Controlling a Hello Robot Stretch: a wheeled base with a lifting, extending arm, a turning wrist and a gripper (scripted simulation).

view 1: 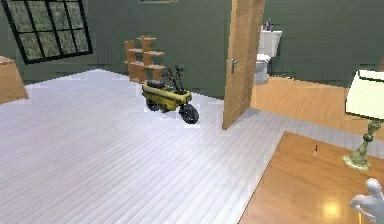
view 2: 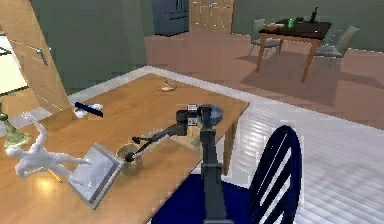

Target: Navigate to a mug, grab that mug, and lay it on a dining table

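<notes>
1. The gripper [view 2: 136,148] points its fingers [view 2: 155,138] at a small round tan vessel [view 2: 127,152]. Whether they hold anything cannot be told.
2. The vessel stands mouth-up on the wooden bench [view 2: 190,95]. Its contents and handle direction are unclear.
3. One vessel shows, with one grey slab [view 2: 95,170] just beside it.

I see a yellow scooter [view 1: 168,97] mid-frame on white striped floor [view 1: 90,150], with dark green wall [view 1: 200,35] behind. In the arm side view I see an orange-brown desk [view 2: 150,100], a navy chair [view 2: 275,175] lower right and a dark table [view 2: 290,33] upper right.
</notes>
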